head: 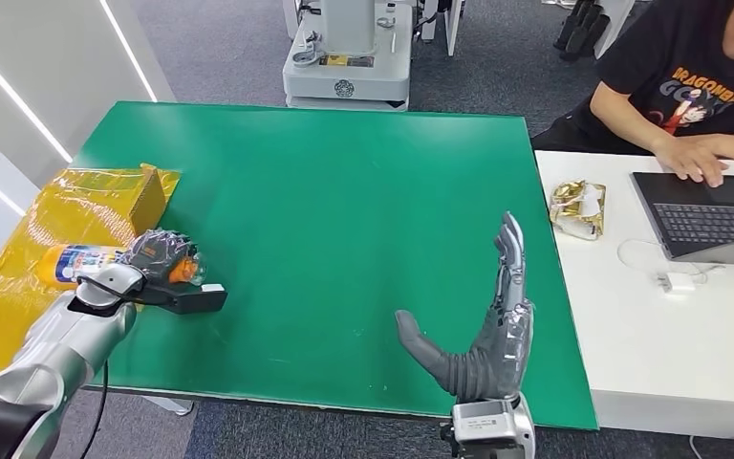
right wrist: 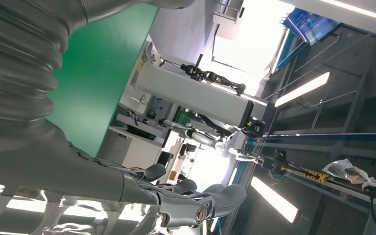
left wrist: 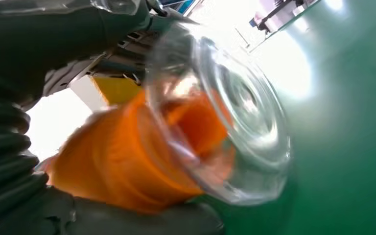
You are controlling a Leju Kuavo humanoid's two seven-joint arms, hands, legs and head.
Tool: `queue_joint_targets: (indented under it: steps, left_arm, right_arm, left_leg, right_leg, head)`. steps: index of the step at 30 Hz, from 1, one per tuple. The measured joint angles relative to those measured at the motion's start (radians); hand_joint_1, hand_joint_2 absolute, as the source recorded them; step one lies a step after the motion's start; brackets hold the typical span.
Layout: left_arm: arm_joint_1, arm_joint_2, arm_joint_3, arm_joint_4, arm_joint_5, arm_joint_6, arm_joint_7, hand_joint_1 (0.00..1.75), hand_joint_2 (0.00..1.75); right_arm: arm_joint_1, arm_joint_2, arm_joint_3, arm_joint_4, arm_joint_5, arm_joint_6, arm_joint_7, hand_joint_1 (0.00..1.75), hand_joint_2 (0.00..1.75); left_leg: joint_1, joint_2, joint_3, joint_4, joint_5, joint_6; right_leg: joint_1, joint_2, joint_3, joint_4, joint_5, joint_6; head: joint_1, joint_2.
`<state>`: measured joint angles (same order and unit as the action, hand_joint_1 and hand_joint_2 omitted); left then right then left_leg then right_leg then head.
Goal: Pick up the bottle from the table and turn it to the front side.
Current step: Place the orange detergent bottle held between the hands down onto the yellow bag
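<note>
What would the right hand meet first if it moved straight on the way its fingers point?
Probably nothing: the right hand is open, fingers aimed up and away over bare green table. The way looks free to the far edge, though its height above the table is unclear.

Right hand [right wrist: 166, 196] extended, dark fingers [right wrist: 225, 193] straight, holding nothing. Green surface [right wrist: 103, 73] beside ribbed cover [right wrist: 14, 63]. White machine [right wrist: 191, 93] beyond; ceiling lights [right wrist: 301, 88].
</note>
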<state>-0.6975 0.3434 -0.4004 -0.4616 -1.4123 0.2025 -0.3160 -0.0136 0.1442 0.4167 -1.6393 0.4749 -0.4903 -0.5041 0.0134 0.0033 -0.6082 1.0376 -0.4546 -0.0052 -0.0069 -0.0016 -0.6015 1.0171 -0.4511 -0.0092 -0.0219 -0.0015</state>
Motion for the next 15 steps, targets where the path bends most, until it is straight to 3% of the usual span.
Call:
queue_joint_targets:
  steps: [15]
  left_arm:
    - [0.003, 0.006, -0.001, 0.000, 0.017, 0.053, 0.013, 0.00, 1.75]
  right_arm:
    - [0.000, 0.000, -0.001, -0.001, 0.005, 0.054, 0.018, 0.00, 1.75]
  left_leg:
    - [0.000, 0.000, 0.000, 0.000, 0.000, 0.000]
  right_leg:
    - [0.000, 0.000, 0.000, 0.000, 0.000, 0.000]
  head:
    - [0.000, 0.000]
